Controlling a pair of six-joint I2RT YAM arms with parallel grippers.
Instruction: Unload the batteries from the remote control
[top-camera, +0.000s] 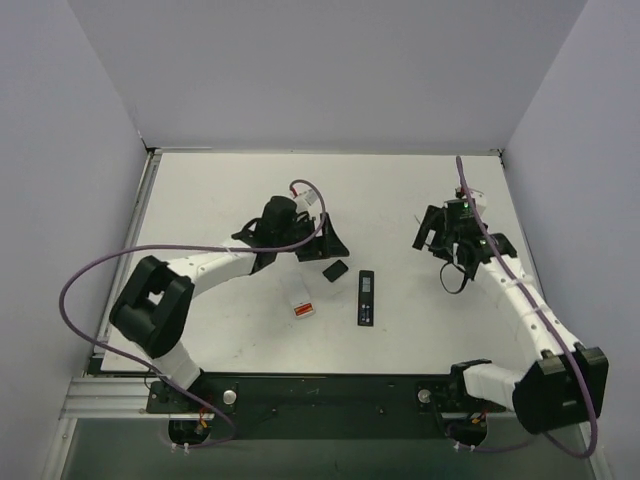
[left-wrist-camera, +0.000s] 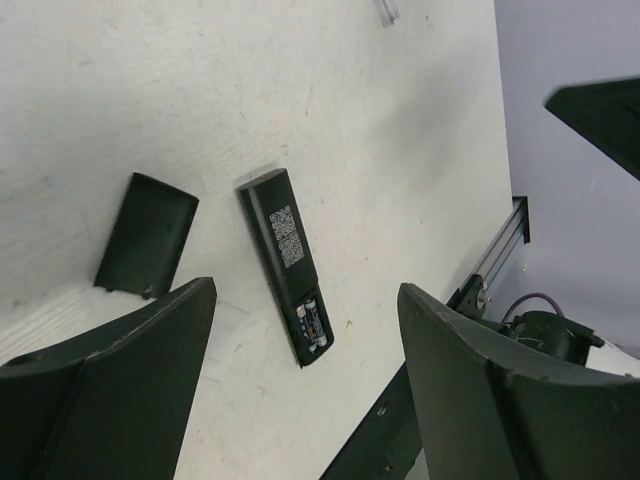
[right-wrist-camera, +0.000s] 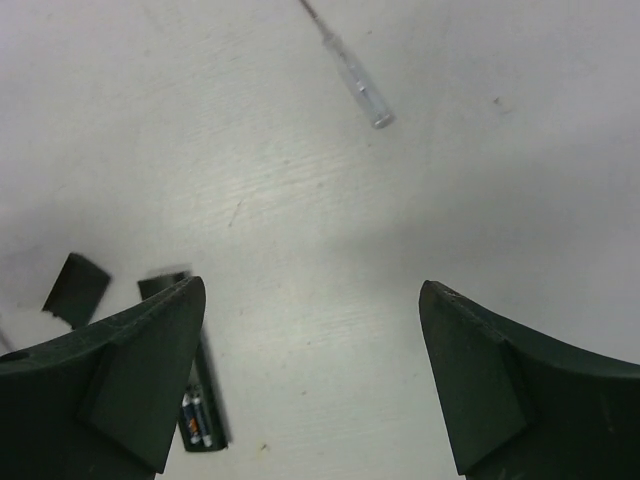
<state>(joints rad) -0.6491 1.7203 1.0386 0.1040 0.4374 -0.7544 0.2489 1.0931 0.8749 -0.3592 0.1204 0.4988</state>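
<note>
Top external view: where is the remote control (top-camera: 366, 298)?
— Flat on the white surface (top-camera: 420, 320), between the two arms. Its black cover (top-camera: 336, 270) lies just beside it.
— And the batteries (left-wrist-camera: 313, 325)?
— Side by side in the open recess at one end of the remote control.
— The left tool (left-wrist-camera: 305, 292)?
— Fingers wide apart, holding nothing, above the remote control and cover.
— The right tool (right-wrist-camera: 310, 295)?
— Also apart and empty, off to the right near a thin silver stick (right-wrist-camera: 355, 85).
</note>
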